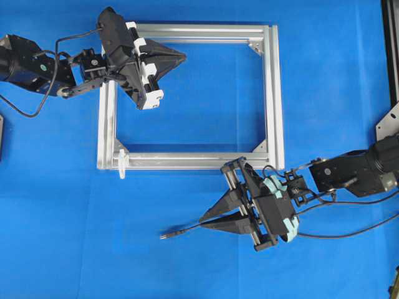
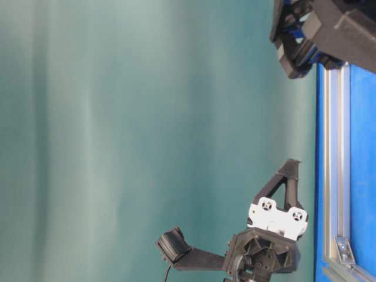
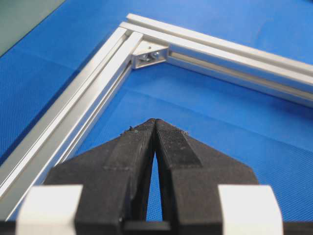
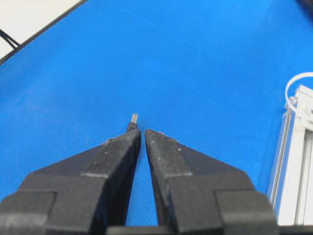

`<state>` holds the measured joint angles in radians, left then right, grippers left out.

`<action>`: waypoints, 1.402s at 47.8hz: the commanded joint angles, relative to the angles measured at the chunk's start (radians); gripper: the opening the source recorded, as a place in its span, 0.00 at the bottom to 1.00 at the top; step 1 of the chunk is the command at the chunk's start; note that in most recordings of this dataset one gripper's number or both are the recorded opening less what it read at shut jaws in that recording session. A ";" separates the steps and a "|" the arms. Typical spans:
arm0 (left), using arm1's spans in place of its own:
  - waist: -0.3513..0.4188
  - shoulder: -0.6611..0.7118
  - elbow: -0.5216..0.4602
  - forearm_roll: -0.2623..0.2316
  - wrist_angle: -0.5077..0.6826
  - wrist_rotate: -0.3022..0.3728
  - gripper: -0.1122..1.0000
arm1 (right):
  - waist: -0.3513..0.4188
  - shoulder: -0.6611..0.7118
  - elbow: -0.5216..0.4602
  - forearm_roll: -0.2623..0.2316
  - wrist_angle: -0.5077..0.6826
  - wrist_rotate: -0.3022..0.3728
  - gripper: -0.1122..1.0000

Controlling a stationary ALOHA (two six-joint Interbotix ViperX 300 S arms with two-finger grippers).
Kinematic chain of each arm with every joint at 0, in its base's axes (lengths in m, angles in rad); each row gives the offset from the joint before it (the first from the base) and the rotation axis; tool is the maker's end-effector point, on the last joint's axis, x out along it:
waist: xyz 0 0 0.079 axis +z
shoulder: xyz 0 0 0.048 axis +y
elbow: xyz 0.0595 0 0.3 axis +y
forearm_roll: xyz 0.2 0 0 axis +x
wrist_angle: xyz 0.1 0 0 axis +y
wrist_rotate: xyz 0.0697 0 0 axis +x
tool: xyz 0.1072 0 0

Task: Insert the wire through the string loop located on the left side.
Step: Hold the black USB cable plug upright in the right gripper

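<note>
Clearly, our biggest risk was the wire (image 1: pixel 181 233) itself: it was thin and limp, lying flat on the blue mat (image 1: pixel 62 218) at the lower middle of the overhead view, so a pinch too far behind the plug would have let the tip droop and miss the opening. Our right gripper (image 1: pixel 207 220) sat just beside it at the lower right, jaws nearly together with only a sliver of gap and nothing between them; in the right wrist view the small grey plug peeked out just past the left fingertip (image 4: pixel 128 139). We judged that closing there could have nudged the wire sideways instead of catching it. Our left gripper (image 1: pixel 182 57) hovered at the upper left over the silver frame (image 1: pixel 272 93), jaws shut and empty. The string loop (image 1: pixel 121 163) stood at the frame's lower-left corner, small, whitish and translucent, well apart from the plug. Its flimsy ring could have bent away under a misaimed push.
</note>
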<state>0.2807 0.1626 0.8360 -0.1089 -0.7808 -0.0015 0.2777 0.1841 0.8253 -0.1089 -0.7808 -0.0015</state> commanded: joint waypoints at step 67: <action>-0.003 -0.064 0.009 0.025 0.011 0.005 0.10 | 0.040 0.146 -0.084 0.095 0.003 0.166 0.89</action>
<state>0.2761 0.1273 0.8514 -0.0874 -0.7655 0.0031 0.3053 0.3237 0.7655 -0.0215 -0.7593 0.1580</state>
